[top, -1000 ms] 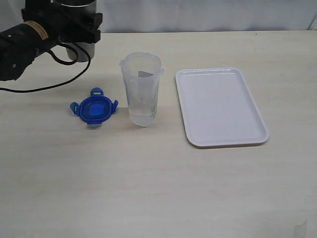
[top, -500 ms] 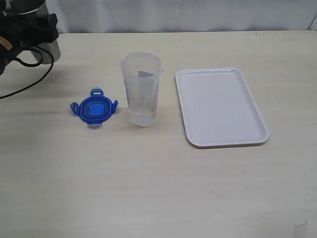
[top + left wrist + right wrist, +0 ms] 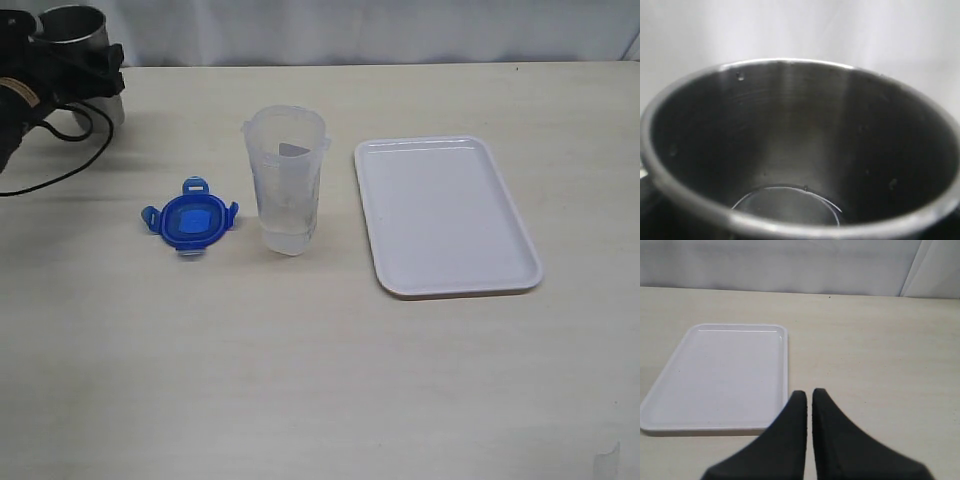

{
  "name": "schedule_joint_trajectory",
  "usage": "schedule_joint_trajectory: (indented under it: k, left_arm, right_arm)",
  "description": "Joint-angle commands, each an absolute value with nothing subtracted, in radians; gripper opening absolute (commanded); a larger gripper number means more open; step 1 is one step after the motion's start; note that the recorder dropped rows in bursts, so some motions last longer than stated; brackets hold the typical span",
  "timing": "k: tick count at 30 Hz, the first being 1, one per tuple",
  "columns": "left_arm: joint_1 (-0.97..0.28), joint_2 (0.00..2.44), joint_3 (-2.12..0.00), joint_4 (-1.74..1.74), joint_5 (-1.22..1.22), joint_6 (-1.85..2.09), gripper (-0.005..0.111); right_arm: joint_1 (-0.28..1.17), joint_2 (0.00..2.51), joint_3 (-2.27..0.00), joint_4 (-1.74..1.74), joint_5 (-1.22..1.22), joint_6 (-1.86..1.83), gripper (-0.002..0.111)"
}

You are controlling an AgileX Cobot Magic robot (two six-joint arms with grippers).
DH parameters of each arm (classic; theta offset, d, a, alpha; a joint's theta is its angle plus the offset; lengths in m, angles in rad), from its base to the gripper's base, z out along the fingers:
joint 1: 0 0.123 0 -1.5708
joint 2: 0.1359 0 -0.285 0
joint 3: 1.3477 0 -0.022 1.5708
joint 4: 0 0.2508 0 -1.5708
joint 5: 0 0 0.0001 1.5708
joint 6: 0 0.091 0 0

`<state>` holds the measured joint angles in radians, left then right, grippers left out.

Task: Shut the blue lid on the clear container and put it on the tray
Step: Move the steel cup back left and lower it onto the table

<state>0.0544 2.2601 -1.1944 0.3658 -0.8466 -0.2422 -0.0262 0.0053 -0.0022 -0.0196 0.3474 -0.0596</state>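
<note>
The blue lid (image 3: 189, 219) lies flat on the desk (image 3: 320, 380), its four flaps splayed out, just beside the clear container (image 3: 285, 180) on the side away from the tray (image 3: 447, 215). It looks light and thin, a stiff little plastic disc. Lying so low it offers little to pinch, so the likely hold is across its rim or on one raised flap. The container stands upright and open-topped between lid and tray, apart from both. It seems light too, smooth-walled and slightly tapered, so it could slip or tip under a sideways push. A grip around the mid-body, below the rim, looks the safest bet, and pressing the lid on will probably need the body steadied.

Far off in the corner, the left claw (image 3: 88, 72) sits against the steel cup (image 3: 72, 22), whose inside fills the left wrist view. It grips that cup. The right claw (image 3: 809, 400) hangs clenched and empty, well away from the tray.
</note>
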Motion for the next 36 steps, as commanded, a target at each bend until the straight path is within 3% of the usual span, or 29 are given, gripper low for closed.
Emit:
schedule_joint_trajectory:
  k: [1,23,27,34,36]
  left_arm:
    - [0.055,2.305,-1.212,0.355,-0.941,-0.231,0.000]
    - [0.059,2.345,-1.212,0.345,-0.918,-0.206,0.003]
    - [0.059,2.345,-1.212,0.345,-0.898,-0.206,0.026]
    - [0.059,2.345,-1.212,0.332,-0.895,-0.203,0.085]
    - [0.059,2.345,-1.212,0.302,-0.881,-0.205,0.089]
  right_arm:
    - [-0.032,0.000,0.000,-0.015,0.342,-0.060,0.004]
    - [-0.032,0.000,0.000,-0.015,0.342,-0.060,0.004]
    - [-0.032,0.000,0.000,-0.015,0.342,-0.060,0.004]
    - [-0.032,0.000,0.000,-0.015,0.342,-0.060,0.004]
    - [-0.032,0.000,0.000,-0.015,0.342,-0.060,0.004]
